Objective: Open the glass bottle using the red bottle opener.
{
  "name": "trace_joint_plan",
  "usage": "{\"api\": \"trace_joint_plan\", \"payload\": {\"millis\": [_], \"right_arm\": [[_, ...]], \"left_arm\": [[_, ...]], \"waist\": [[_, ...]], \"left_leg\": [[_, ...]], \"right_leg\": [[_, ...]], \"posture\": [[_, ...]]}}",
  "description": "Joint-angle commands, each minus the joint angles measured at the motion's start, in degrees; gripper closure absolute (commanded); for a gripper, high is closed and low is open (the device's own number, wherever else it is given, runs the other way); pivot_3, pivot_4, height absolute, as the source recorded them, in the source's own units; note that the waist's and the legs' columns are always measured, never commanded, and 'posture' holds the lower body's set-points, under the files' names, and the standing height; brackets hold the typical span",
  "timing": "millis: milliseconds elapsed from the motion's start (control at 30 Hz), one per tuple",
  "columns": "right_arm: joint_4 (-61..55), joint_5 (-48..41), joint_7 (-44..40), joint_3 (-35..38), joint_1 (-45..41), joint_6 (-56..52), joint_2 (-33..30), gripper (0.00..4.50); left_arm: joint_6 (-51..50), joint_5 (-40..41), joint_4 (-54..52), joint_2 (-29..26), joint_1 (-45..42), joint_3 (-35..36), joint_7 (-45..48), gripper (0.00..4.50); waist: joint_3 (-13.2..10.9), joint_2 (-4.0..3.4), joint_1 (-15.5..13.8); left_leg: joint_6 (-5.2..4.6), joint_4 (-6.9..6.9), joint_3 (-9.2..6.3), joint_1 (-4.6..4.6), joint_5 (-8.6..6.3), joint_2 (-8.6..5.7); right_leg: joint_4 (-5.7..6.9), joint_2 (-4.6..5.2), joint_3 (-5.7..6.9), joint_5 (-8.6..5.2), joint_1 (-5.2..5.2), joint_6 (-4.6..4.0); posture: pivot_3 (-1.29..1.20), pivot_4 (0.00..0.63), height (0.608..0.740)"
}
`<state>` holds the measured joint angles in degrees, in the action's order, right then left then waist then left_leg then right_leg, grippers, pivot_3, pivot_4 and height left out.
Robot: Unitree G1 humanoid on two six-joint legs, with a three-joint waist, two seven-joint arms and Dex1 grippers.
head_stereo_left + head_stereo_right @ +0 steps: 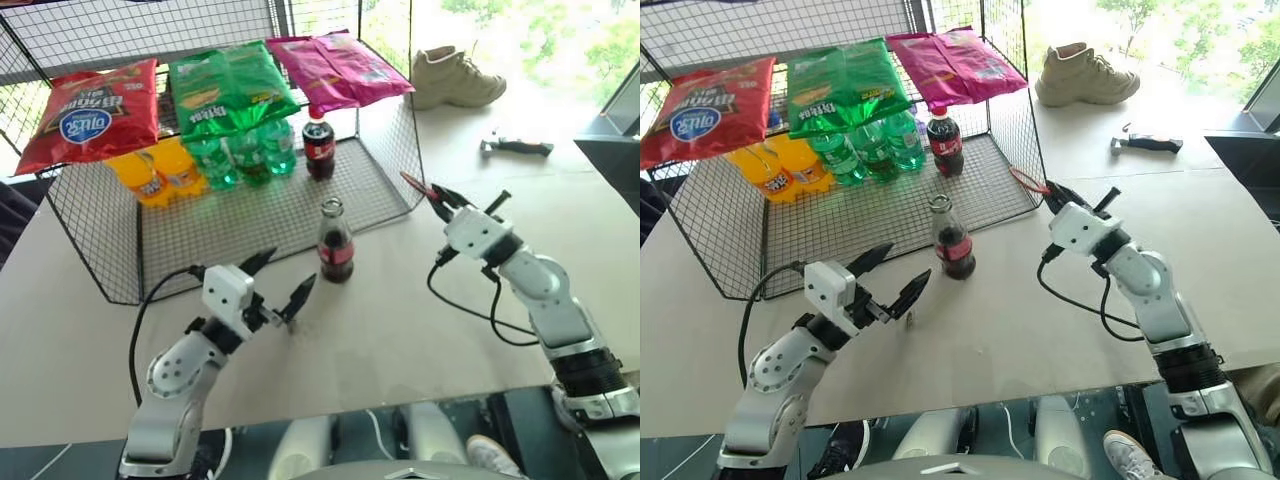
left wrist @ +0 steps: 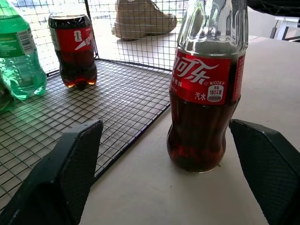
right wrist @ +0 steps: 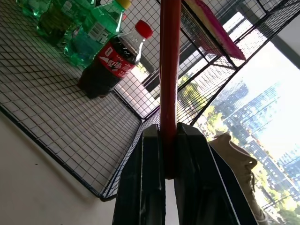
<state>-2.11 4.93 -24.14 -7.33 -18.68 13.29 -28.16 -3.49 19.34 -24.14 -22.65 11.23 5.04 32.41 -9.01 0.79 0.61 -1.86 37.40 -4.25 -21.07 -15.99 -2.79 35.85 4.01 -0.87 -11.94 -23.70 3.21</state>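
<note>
Left end effector [image 1: 278, 278] gapes over beige table [image 1: 400, 330]; right end effector [image 1: 437, 198] clamps red bottle opener [image 1: 414, 183].

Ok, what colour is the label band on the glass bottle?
Red with white lettering, on the glass bottle; the left wrist view shows it best.

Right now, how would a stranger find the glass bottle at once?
Find the black wire rack on the table. The glass bottle stands alone at the rack's front edge. Unlike the plastic cola bottle inside, it has a narrow glass neck and no red screw cap.
</note>
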Motion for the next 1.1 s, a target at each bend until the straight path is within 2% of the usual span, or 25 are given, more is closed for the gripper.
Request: {"api": "trace_joint_plan", "payload": {"millis": [33,133,333,400,433,633,667,800,900,1100], "right_arm": [[-7.91,-12.21,-5.64,1.78,3.03,-12.72,1.51,4.5],[-13.86,-21.92,-8.85,2.27,6.17,-26.98,1.76,4.5],[-18.41,-33.92,-7.68,5.03,7.69,-50.58,0.75,4.5],[-19.05,-36.47,-8.02,5.84,7.56,-55.42,0.06,3.6],[-19.36,-37.07,-8.17,6.03,7.47,-56.9,-0.31,3.29],[-19.2,-36.76,-12.61,7.16,8.91,-56.76,-5.58,0.35],[-19.23,-35.78,-13.77,6.99,9.45,-55.5,-7.0,0.02],[-18.09,-35.17,-19.73,10.24,13.46,-50.23,-12.12,0.02],[-14.5,-32.13,-26.7,13.06,18.79,-39.29,-15.62,0.02],[-2.87,-28.24,-31.35,16.91,21.0,-23.29,-15.55,0.02]], "left_arm": [[-0.48,1.19,-2.51,-0.52,1.04,2.73,-0.97,0.06],[-1.54,2.1,-2.12,-0.52,2.36,4.37,-1.46,0.06],[-3.94,1.09,0.04,-0.99,4.56,6.43,-2.95,0.06],[-5.04,1.35,0.7,-1.11,4.88,7.07,-3.16,0.0],[-5.42,1.53,0.88,-1.14,4.94,7.3,-3.25,0.0],[-7.03,0.48,2.85,-3.84,6.02,9.19,-2.51,0.0],[-7.15,0.24,2.53,-4.34,6.41,9.36,-2.35,0.0],[-9.28,2.52,-0.42,-5.47,8.8,11.68,-1.92,0.0],[-10.68,3.45,-2.8,-6.53,11.79,12.06,-0.17,0.0],[-9.36,2.74,-3.65,-7.74,15.34,12.96,2.14,0.0]], "waist": [[-0.01,-0.01,-0.02],[-0.01,-0.02,-0.02],[-0.01,-0.03,-0.05],[-0.01,-0.03,-0.1],[-0.01,-0.03,-0.11],[-0.01,-0.02,-0.14],[-0.01,-0.02,-0.15],[-0.01,0.0,-0.2],[-0.02,0.0,-0.42],[-0.03,0.02,-0.32]], "left_leg": [[-0.02,0.0,-0.01,0.0,-0.01,0.0],[-0.05,0.01,-0.02,0.0,-0.03,0.0],[-0.06,0.01,-0.05,-0.01,-0.04,0.03],[-0.06,0.01,-0.05,-0.01,-0.04,0.02],[-0.07,0.01,-0.05,-0.01,-0.04,0.02],[-0.07,0.02,-0.05,-0.02,-0.04,0.02],[-0.07,0.02,-0.04,-0.03,-0.04,0.01],[-0.08,0.02,-0.04,-0.05,-0.05,-0.01],[-0.08,0.02,-0.06,-0.08,-0.05,0.01],[-0.1,0.05,0.07,0.06,-0.06,0.07]], "right_leg": [[0.0,0.0,0.0,0.0,0.0,0.0],[0.0,0.02,0.0,0.0,0.0,0.0],[0.0,0.03,0.03,-0.01,0.0,-0.01],[0.0,0.03,0.05,-0.01,0.0,0.0],[0.0,0.02,0.06,-0.01,0.0,0.0],[0.0,0.0,0.12,-0.01,0.0,0.01],[-0.01,0.01,0.13,-0.01,0.0,0.01],[-0.05,0.04,0.14,-0.01,0.01,0.02],[-0.06,0.04,0.17,-0.02,0.0,0.03],[-0.09,0.03,0.1,-0.03,0.13,0.05]], "posture": [[0.0,0.15,0.74],[0.0,0.15,0.74],[0.0,0.15,0.74],[0.0,0.15,0.74],[0.0,0.15,0.74],[0.0,0.15,0.74],[0.0,0.15,0.74],[0.0,0.15,0.74],[0.0,0.15,0.74],[0.0,0.15,0.74]]}}
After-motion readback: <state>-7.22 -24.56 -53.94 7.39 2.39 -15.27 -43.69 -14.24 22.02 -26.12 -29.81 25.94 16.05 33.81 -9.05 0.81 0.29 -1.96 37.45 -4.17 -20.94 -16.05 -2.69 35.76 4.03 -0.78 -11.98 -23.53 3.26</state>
